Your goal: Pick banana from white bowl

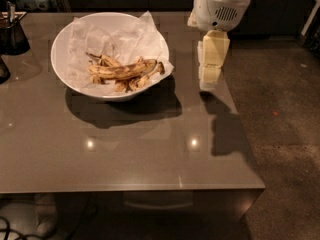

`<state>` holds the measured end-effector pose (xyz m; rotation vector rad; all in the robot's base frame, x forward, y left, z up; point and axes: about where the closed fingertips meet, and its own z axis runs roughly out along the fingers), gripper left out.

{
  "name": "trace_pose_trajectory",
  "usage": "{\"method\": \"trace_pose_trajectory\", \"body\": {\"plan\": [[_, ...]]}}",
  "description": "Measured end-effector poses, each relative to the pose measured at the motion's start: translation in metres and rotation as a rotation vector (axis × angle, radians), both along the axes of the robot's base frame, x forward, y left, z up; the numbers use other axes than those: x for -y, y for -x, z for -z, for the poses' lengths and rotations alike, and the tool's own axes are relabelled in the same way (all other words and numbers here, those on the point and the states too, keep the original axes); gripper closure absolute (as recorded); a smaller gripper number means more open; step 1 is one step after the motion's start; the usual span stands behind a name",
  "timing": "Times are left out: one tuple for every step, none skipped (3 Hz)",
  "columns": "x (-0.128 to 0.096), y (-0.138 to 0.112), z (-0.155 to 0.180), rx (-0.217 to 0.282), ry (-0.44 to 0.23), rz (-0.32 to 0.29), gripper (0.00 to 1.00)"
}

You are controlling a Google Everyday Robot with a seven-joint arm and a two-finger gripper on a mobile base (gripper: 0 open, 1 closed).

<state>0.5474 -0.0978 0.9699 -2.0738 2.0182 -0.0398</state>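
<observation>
Bowl [59,66]: wide, glossy white, paper-lined; upper left.
Banana [125,70]: long, curved, brown-spotted yellow; lying inside.
Gripper [208,84]: cream; upper right, apart from Bowl; openness cannot be told.

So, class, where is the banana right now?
In the camera view, the banana lies inside the white bowl, upper left on the table; the gripper hangs right of the bowl.

cream-yellow gripper [209,84] hanging at the table's right edge, beside the white bowl [95,91] — glossy white, with crumpled white paper [120,36] inside. the banana [122,70] is dull yellow, heavily brown-spotted, with dark ends. the table [125,154] is glossy grey-brown with bright glints — the floor [282,124] is speckled brown.
</observation>
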Motion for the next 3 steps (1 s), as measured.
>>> {"method": "trace_pose_trajectory", "body": {"plan": [[-0.040,-0.041,0.000,0.015,0.009,-0.083,0.00],[-0.053,-0.051,-0.005,0.053,-0.016,-0.092,0.00],[-0.065,-0.060,-0.003,0.068,-0.018,-0.092,0.00]]}}
